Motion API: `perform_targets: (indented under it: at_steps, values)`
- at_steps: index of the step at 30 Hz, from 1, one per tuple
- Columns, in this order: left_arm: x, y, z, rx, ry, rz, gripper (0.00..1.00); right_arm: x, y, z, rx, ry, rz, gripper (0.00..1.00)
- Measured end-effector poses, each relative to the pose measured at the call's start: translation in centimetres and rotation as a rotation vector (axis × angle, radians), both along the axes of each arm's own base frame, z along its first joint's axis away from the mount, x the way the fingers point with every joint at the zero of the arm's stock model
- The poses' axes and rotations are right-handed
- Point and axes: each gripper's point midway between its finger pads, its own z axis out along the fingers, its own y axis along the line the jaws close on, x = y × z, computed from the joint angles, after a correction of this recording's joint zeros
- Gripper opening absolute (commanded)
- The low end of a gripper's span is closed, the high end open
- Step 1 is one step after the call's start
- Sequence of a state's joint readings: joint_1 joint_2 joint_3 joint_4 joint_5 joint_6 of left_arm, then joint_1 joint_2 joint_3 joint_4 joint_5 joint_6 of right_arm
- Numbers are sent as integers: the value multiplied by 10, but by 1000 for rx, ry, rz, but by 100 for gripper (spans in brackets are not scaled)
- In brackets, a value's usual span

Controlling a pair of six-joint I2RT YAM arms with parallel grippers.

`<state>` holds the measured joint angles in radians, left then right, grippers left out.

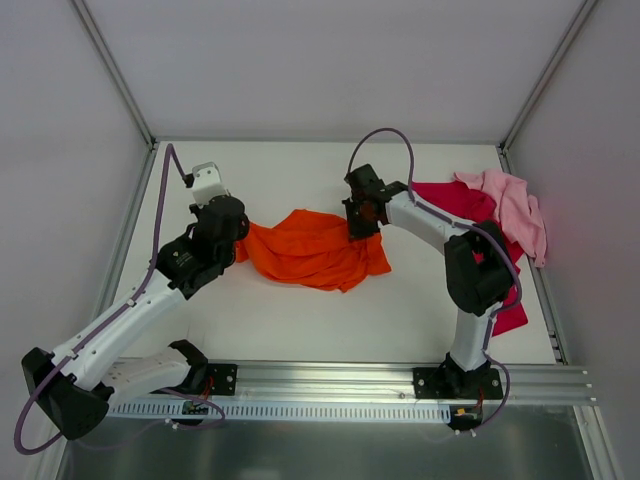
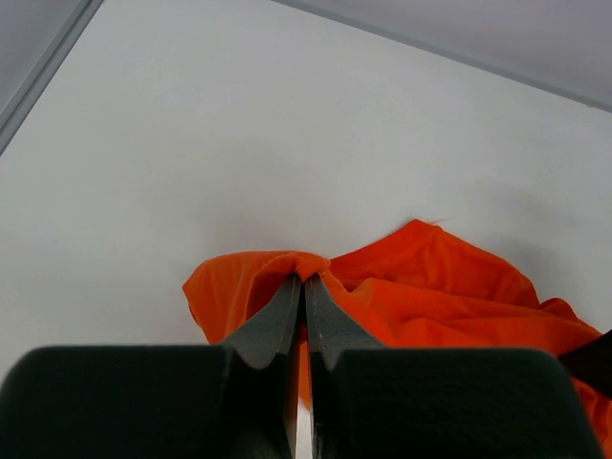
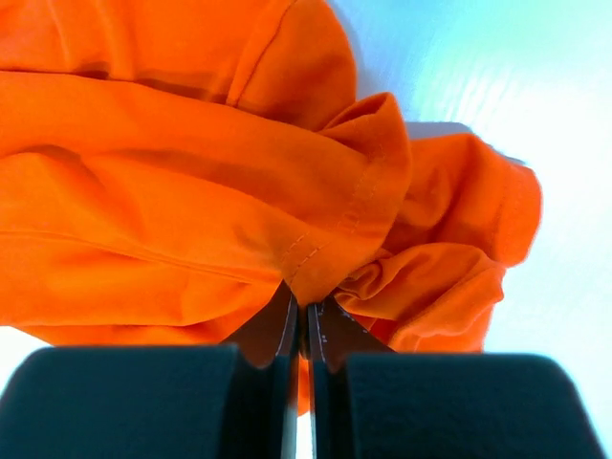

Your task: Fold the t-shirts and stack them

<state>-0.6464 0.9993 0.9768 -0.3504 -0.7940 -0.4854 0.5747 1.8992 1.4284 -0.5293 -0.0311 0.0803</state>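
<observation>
The orange t-shirt [image 1: 315, 250] lies crumpled at the middle of the white table. My left gripper [image 1: 238, 240] is shut on its left edge, and the left wrist view shows orange cloth [image 2: 421, 287] pinched at the fingertips [image 2: 304, 280]. My right gripper [image 1: 360, 225] is shut on the shirt's upper right edge; a stitched hem [image 3: 335, 234] is clamped at its tips [image 3: 308, 304]. The magenta-red t-shirt [image 1: 470, 205] lies at the right, partly under the right arm. On its far right side rests the light pink t-shirt [image 1: 515, 210].
Metal frame posts [image 1: 120, 75] and white walls enclose the table. A metal rail [image 1: 330, 385] with both arm bases runs along the near edge. A purple cable [image 1: 385, 140] loops above the right arm.
</observation>
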Motion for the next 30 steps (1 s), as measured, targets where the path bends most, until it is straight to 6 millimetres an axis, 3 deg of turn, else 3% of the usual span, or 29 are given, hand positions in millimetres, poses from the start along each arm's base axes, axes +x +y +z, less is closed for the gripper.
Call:
perform_targets:
  at_steps: [6, 10, 14, 15, 16, 17, 19, 22, 23, 27, 28, 29, 30]
  values:
    - [4, -3, -9, 20, 27, 0, 0, 14, -14, 25, -95, -58, -15, 1]
    - [5, -3, -11, 24, 32, 0, 0, 34, -27, 67, -111, -137, -58, 1]
    - [4, -3, -11, 23, 31, 0, 0, 41, -57, 110, -80, -206, -128, 1]
    - [4, -3, -11, 23, 30, 0, 0, 41, -64, 118, -77, -221, -144, 23]
    - [4, -3, -10, 23, 30, 0, 0, 41, -70, 126, -73, -235, -153, 31]
    - [4, -3, -10, 22, 30, 0, 0, 41, -73, 131, -71, -244, -153, 34]
    - [4, -3, -11, 23, 30, 0, 0, 38, -74, 133, -76, -247, -141, 33]
    - [4, -3, -11, 22, 31, -1, 0, 36, -72, 128, -88, -233, -115, 3]
    - [4, -3, -11, 22, 31, -1, 0, 35, -71, 126, -93, -228, -108, 1]
    - [4, -3, -11, 22, 30, -1, 0, 34, -70, 122, -96, -217, -103, 1]
    - [4, -3, -10, 23, 30, 0, 0, 34, -70, 121, -96, -217, -103, 10]
    - [4, -3, -11, 22, 30, -1, 0, 34, -71, 121, -97, -216, -103, 29]
    - [4, -3, -11, 22, 30, -1, 0, 34, -71, 120, -98, -214, -105, 32]
